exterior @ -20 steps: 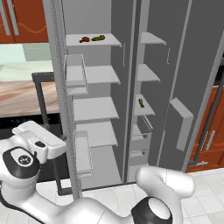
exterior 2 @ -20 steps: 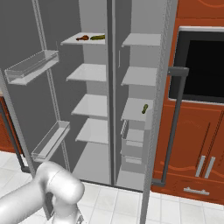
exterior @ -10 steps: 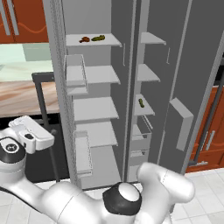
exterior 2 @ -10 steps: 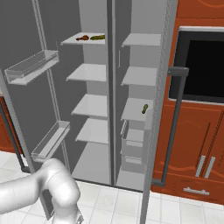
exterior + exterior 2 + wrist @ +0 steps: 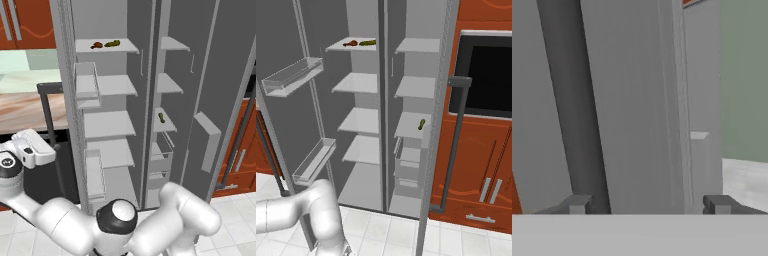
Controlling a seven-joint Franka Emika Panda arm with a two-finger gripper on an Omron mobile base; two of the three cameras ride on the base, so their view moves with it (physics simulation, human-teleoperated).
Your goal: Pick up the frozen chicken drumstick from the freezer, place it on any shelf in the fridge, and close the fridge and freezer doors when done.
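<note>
The frozen chicken drumstick (image 5: pixel 96 45) (image 5: pixel 349 43), small and reddish-brown, lies on the top shelf (image 5: pixel 122 48) (image 5: pixel 336 47) of the fridge, beside a dark green pickle-like item (image 5: pixel 112 43) (image 5: pixel 367 43). The fridge door (image 5: pixel 67 115) (image 5: pixel 281 125) and the freezer door (image 5: pixel 225 85) (image 5: pixel 436 125) both stand open. My gripper (image 5: pixel 52 148) (image 5: pixel 647 205) is low at the left, outside the fridge door, next to its dark bar handle (image 5: pixel 47 115) (image 5: pixel 572 100). The fingers (image 5: pixel 577 204) are apart, facing the grey door panel, and hold nothing.
Another green pickle-like item (image 5: pixel 161 118) (image 5: pixel 421 124) lies on a freezer shelf. Door bins (image 5: pixel 86 85) (image 5: pixel 291 75) jut from the fridge door, and a bin (image 5: pixel 207 140) from the freezer door. A wooden counter (image 5: pixel 20 107) lies at the left, and an oven (image 5: pixel 488 75) and red cabinets at the right.
The arm's elbow has swung left across the foreground. The hand has shifted slightly up and left beside the fridge door handle. The doors and food have not moved.
</note>
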